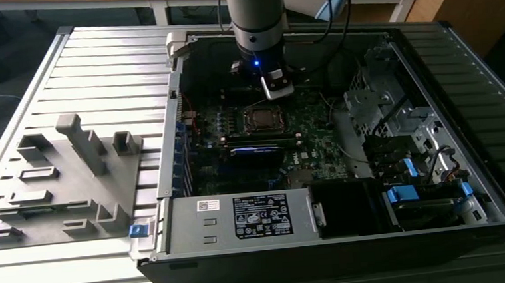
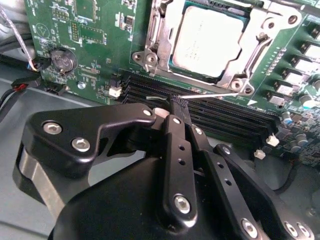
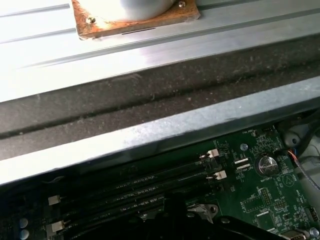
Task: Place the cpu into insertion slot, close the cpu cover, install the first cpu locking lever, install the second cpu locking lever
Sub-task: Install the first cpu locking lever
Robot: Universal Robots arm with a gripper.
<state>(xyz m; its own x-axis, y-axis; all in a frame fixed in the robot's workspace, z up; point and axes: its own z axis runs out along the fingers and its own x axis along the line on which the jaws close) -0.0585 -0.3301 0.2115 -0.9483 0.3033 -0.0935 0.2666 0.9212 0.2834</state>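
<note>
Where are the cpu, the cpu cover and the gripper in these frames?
cpu [image 2: 210, 42]: second wrist view, middle of its silver-grey top.
cpu cover [image 2: 261, 24]: second wrist view, a side bar of the silvery frame.
gripper [image 2: 177, 102]: second wrist view, between the tips of its black jaws.

Second wrist view: cpu cover [image 2: 260, 30] clipped by the frame edge; gripper [image 2: 178, 102] body hides part of the memory slots [image 2: 235, 117]. Exterior view: arm [image 1: 257, 14] cut off at 12 o'clock, socket [image 1: 261, 119] at centre too small to resolve its contents. First wrist view: gripper just a dark shape, cut at the edge.
</note>
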